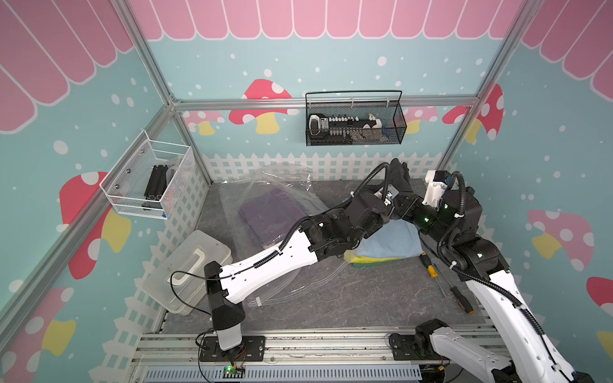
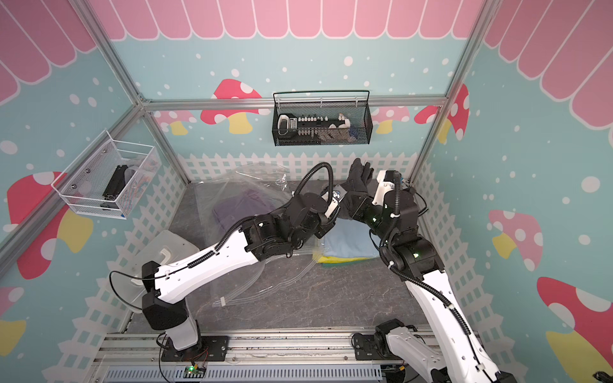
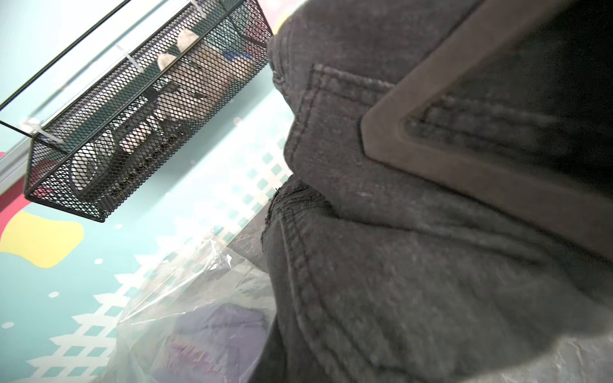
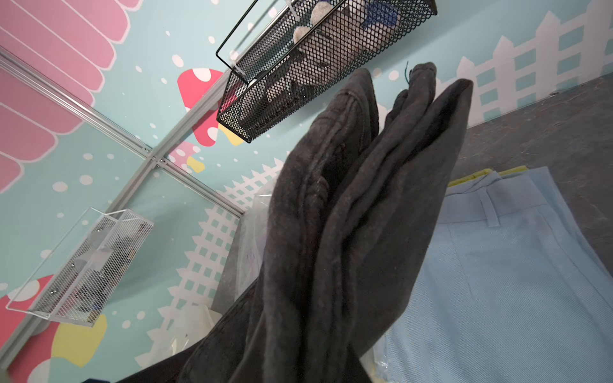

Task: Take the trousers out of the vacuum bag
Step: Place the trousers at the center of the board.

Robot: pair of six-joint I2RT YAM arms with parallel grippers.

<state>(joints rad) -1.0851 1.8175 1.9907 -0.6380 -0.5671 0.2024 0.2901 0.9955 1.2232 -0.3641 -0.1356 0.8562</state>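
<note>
Both arms meet at 1 o'clock, left gripper (image 1: 394,193) and right gripper (image 1: 410,200) each pinched narrow on dark trousers (image 1: 399,172) held upright. The vacuum bag (image 1: 282,185) lies at 11 o'clock with purple trousers (image 1: 268,215) inside; light blue trousers (image 1: 394,242) lie outside at 3 o'clock.

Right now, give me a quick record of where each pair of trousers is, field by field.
dark trousers: held up in the air by left arm and right arm
purple trousers: inside vacuum bag
light blue trousers: outside bag, top of stack
yellow trousers: outside bag, under light blue
</note>
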